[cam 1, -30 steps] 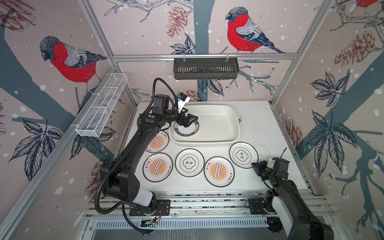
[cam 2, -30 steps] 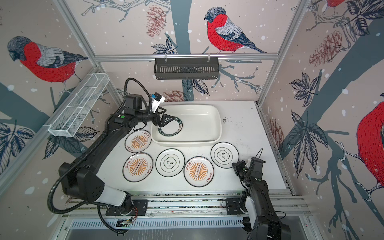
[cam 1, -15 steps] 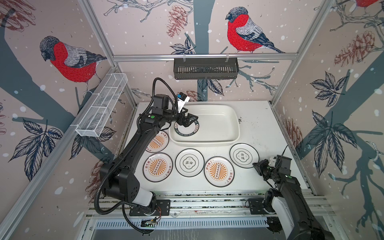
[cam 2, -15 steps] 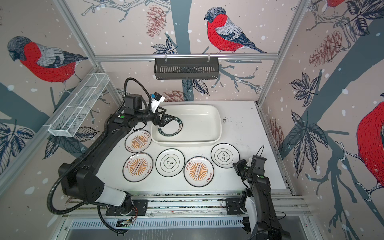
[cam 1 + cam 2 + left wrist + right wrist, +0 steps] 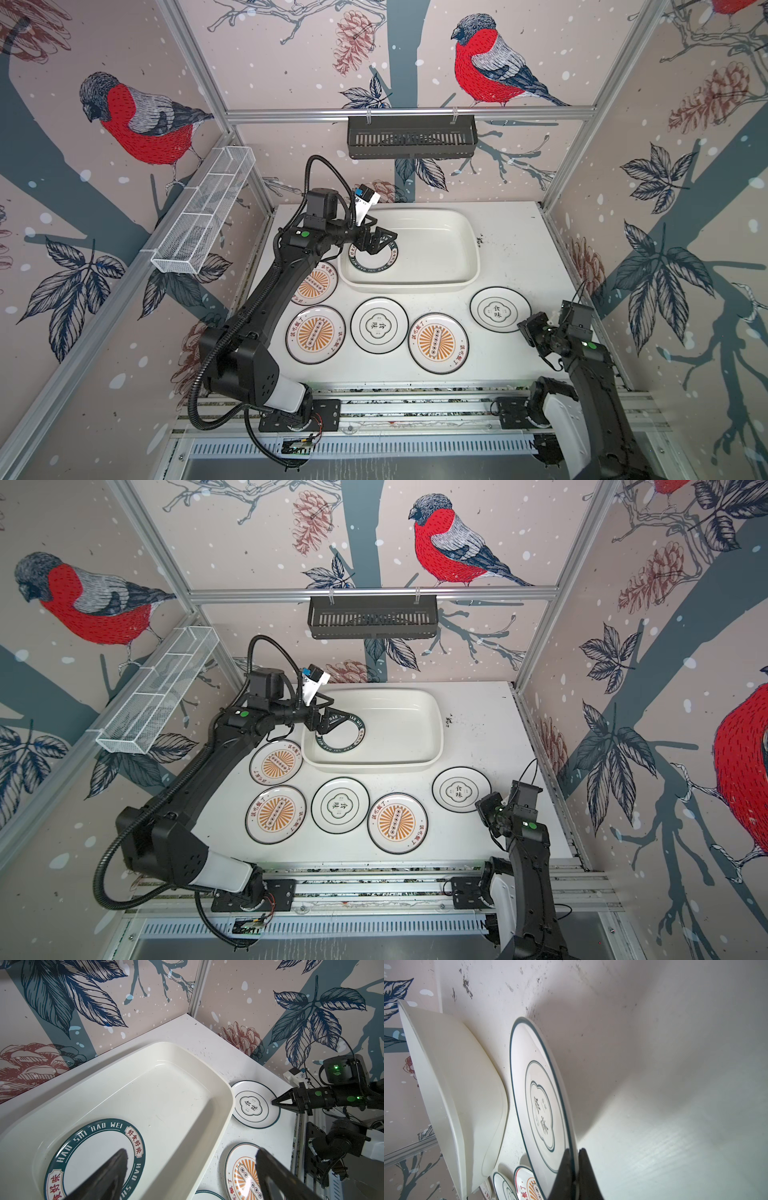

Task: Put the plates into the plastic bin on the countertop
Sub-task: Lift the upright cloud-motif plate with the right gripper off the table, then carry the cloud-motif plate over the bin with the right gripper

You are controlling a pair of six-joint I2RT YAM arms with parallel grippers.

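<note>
The white plastic bin [image 5: 436, 253] stands at the back of the countertop [image 5: 511, 249]. A plate with a dark lettered band [image 5: 374, 266] lies flat in its left end. My left gripper [image 5: 380, 243] hovers well above that plate, open and empty [image 5: 191, 1153]. A quatrefoil plate [image 5: 498, 309] is held tilted off the table at the right, its near rim pinched by my shut right gripper [image 5: 524, 328], as the right wrist view shows [image 5: 574, 1152]. Another quatrefoil plate [image 5: 379, 325] and three sunburst plates [image 5: 437, 343] [image 5: 315, 334] [image 5: 318, 282] lie in front of the bin.
A black slatted basket [image 5: 411, 137] hangs on the back rail. On the left wall is a white wire-mesh basket [image 5: 203, 216]. Aluminium rails [image 5: 415, 399] edge the front. My left arm reaches over the back-left sunburst plate. The right wall stands close to my right arm.
The right gripper has lifted the right quatrefoil plate off the table and moved it a little to the right, toward the table's edge. The left gripper and the plate in the bin have stayed put.
</note>
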